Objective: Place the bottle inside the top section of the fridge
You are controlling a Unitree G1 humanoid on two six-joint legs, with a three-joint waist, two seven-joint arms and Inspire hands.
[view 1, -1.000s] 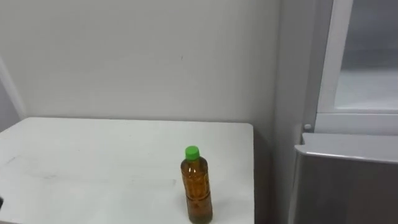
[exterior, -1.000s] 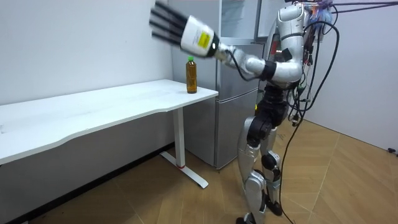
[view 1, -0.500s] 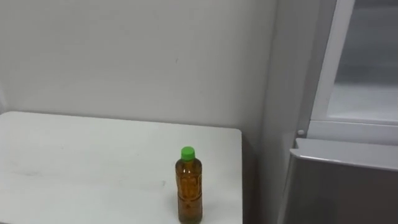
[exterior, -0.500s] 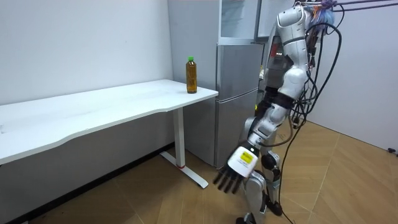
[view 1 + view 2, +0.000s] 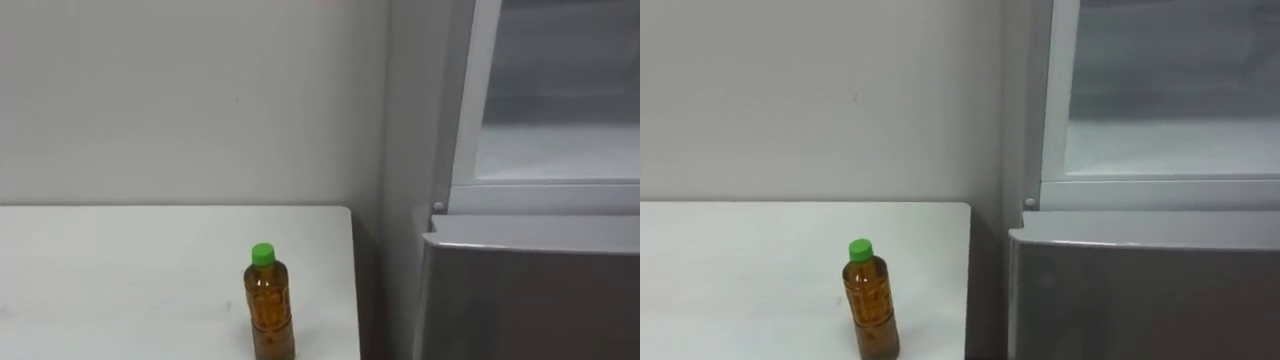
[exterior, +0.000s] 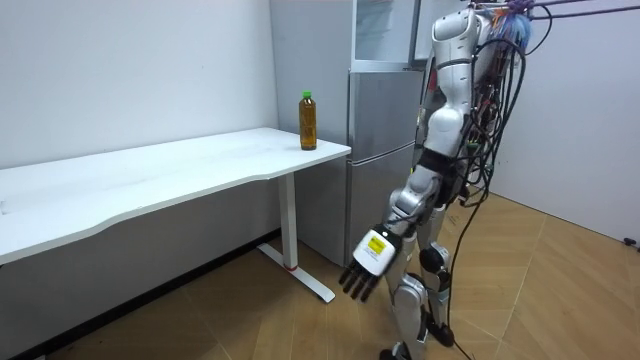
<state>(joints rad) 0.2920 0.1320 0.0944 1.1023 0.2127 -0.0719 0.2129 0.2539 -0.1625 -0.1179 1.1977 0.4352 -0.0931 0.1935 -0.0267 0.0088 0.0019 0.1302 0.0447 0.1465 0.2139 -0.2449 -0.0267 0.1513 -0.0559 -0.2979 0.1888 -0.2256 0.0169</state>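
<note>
Robot: stands upright on the wood floor in front of the fridge [image 5: 530, 295], just past the table [image 5: 120, 270] end.
Left hand [image 6: 366, 268]: hangs low by the knee, fingers straight and slack, holding nothing, well apart from the bottle.
Bottle [image 5: 270, 310]: upright on the table, near the end next to the fridge and away from the wall edge. Nothing touches it.
Contents: amber liquid almost up to the neck, green cap [image 5: 263, 254] on.
Fridge lower door: grey, looks closed.
Upper fridge [image 5: 560, 110]: pale frame with a lit inside. I cannot tell whether it is open or glass-fronted.
Stage: already under way, the left hand has come down from a raised position. The bottle is not yet grasped and the reach is yet to come.
Weight: probably moderate since it is nearly full, so it needs a firm wrap rather than a fingertip pinch.
Stiffness: looks like thin clear plastic. Full and capped, it should hold its shape, but a hard squeeze may dent it.
Surface: smooth round wall, likely slippery, and it could twist in a loose hold.
Stability: tall and narrow, so a sideways nudge could tip it and send it rolling off the table end.
Grip spot: mid-body below the shoulder, fingers round one side and thumb opposite. Leave the cap alone.
Next need: bring the hand in level from the side and close before lifting.
Carry: keep it upright on the way to the upper fridge.
</note>
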